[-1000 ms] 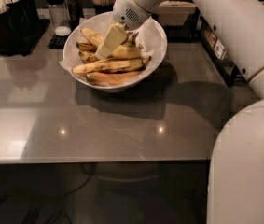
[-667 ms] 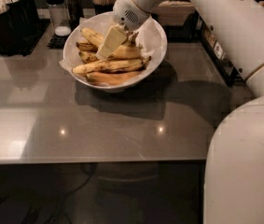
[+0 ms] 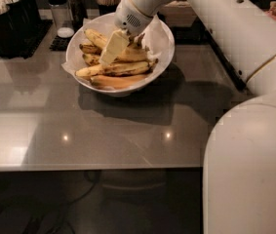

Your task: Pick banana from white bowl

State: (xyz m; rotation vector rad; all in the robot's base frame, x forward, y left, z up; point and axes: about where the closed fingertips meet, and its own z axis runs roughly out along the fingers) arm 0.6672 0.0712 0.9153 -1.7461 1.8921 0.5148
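Filling the right side, the robot arm (image 3: 235,28) reaches over the grey tabletop (image 3: 79,130) to the white bowl (image 3: 163,35) near the back. Banana (image 3: 128,68) lies in the bowl w/ others, not yet lifted. Gripper (image 3: 119,48) sits low over the pile; can't tell if it's closed or holding anything. Approach looks done; lift-out left.

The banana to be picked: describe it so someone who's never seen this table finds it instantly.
On the grey table stands a white bowl of bananas, with the pincer hanging over its upper part. The banana lies in the pile's upper middle, right under the pincer and partly hidden by it; it is yellow with brown freckles.
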